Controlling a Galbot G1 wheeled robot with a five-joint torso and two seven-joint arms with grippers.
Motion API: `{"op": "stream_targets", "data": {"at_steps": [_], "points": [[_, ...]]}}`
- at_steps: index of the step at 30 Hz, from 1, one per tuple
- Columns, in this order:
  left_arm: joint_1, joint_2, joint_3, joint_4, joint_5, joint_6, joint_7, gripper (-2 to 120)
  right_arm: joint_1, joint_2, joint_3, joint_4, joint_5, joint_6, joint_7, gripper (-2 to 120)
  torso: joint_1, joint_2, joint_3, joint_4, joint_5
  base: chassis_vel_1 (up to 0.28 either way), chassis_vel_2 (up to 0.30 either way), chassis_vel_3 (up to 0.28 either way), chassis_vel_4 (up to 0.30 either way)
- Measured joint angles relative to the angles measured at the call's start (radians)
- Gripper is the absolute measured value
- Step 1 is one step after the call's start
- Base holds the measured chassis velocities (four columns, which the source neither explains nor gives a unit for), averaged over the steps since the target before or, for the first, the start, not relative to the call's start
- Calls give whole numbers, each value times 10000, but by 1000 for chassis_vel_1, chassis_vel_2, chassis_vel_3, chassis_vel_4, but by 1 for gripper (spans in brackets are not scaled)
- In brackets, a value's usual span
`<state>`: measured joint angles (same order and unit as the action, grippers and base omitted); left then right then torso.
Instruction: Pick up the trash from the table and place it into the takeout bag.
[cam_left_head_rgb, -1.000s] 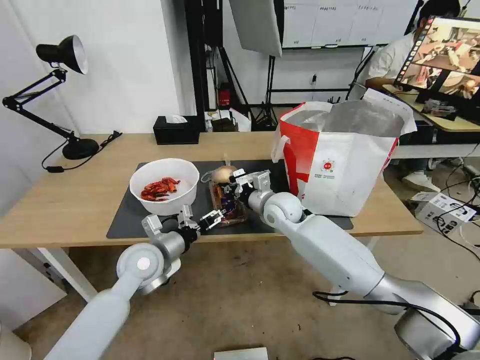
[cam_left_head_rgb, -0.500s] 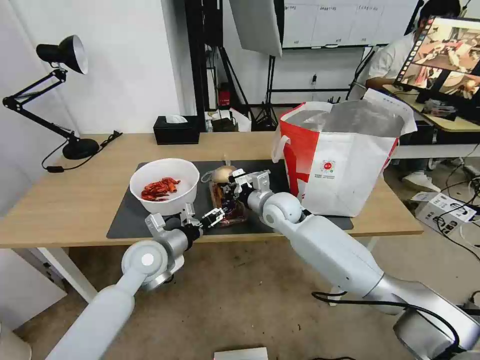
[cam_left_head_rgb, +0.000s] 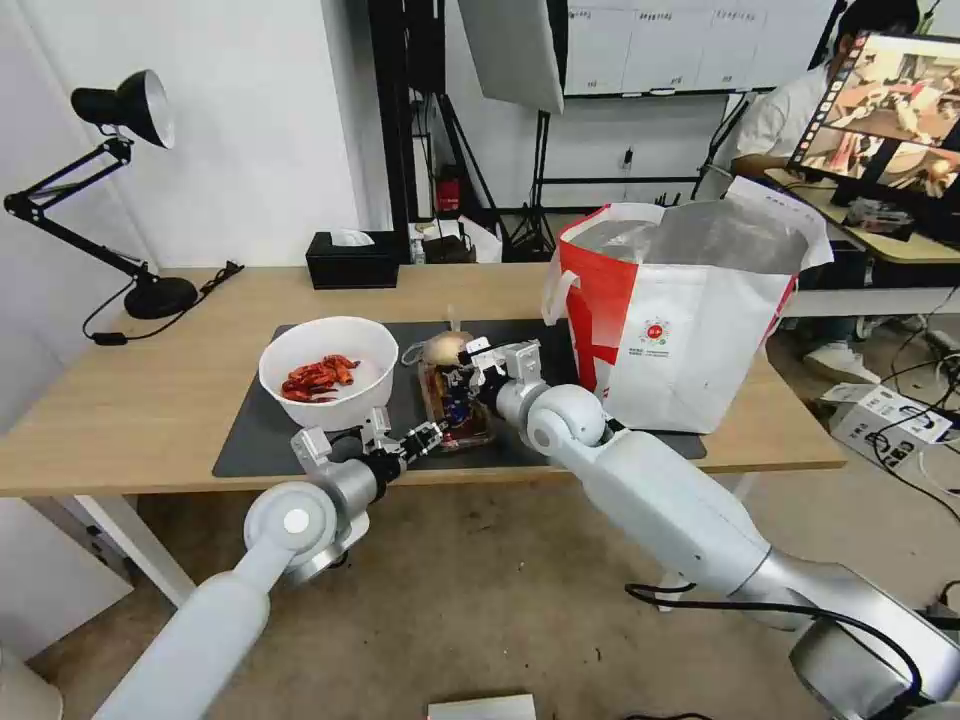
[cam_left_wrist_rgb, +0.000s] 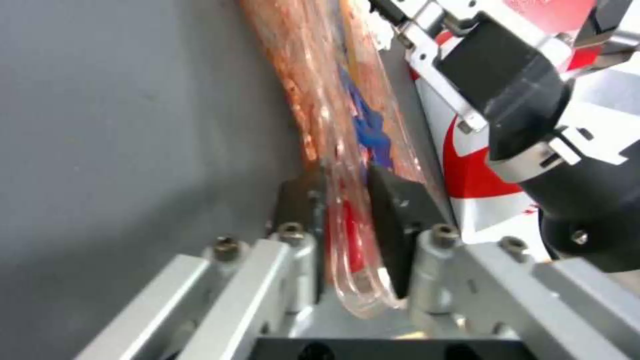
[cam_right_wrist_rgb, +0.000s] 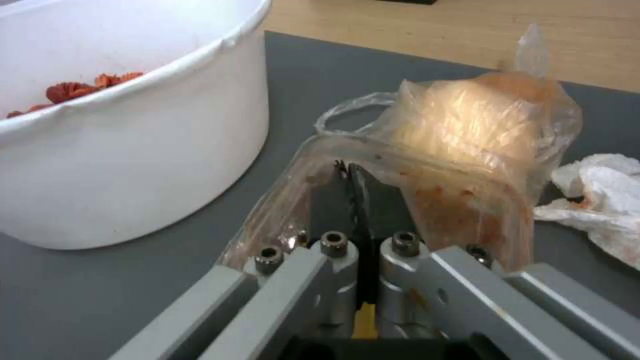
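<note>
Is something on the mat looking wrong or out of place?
Yes: the clear plastic tray stands up on edge instead of lying flat, pinched by the right end effector as the left end effector closes on it. The knotted bag leans against it.

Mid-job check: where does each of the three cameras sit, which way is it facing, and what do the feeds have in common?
Head view: from the head, forward and down over the table; both arms show, left gripper and right gripper on the clear tray beside the takeout bag.
Left wrist view: along the left gripper, fingers closing on the tray rim; the right gripper lies beyond.
Right wrist view: along the right gripper, shut on the tray's other edge, toward the white bowl.
Shared: the tray, in all three.
</note>
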<state>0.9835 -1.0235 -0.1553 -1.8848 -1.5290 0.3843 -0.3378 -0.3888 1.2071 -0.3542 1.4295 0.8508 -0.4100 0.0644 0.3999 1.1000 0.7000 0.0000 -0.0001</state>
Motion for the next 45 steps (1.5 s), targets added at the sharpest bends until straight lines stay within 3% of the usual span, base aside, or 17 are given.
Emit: {"op": "stream_targets", "data": {"at_steps": [5, 18, 27, 34, 36, 37, 39, 45], "points": [[39, 20, -1, -33, 102, -33, -8, 0, -39, -42, 86, 113, 96, -33, 27, 0, 0, -1, 0, 0, 1, 0, 0, 0, 0], [127, 22, -2, -162, 241, -135, -24, 0, -317, -196, 633, 629, 487, 86, 140, 0, 1, 0, 0, 0, 2, 0, 0, 0, 0], [310, 53, -221, -397, 297, -188, -33, 0, -791, -946, 1485, 2003, 1312, 990, 287, 2, 1, 0, 0, 1, 1, 0, 0, 0, 0], [514, 115, -474, -834, 482, -247, -33, 0, -2261, -2093, 2613, 3856, 1542, 1263, 351, 32, 0, 0, -1, 0, 2, 0, 0, 0, 0], [525, 131, -488, -875, 495, -253, -32, 0, -2395, -2158, 2701, 3961, 1534, 1278, 353, 32, 0, 0, -1, 0, 3, 0, 0, 0, 0], [569, 218, -573, -1057, 545, -311, -26, 0, -3066, -2444, 3116, 4468, 1464, 1376, 354, 41, 0, 0, -1, 0, 3, 0, 0, 0, 0], [585, 253, -611, -1136, 570, -333, -22, 0, -3417, -2563, 3339, 4690, 1377, 1431, 357, 44, 0, 0, -1, -1, 3, 0, 0, 0, 0], [691, 505, -905, -1694, 1153, -516, 32, 0, -5794, -3063, 4922, 6040, 577, 2091, 267, 71, 0, 0, -2, -1, 2, 0, 0, 0, 0]]}}
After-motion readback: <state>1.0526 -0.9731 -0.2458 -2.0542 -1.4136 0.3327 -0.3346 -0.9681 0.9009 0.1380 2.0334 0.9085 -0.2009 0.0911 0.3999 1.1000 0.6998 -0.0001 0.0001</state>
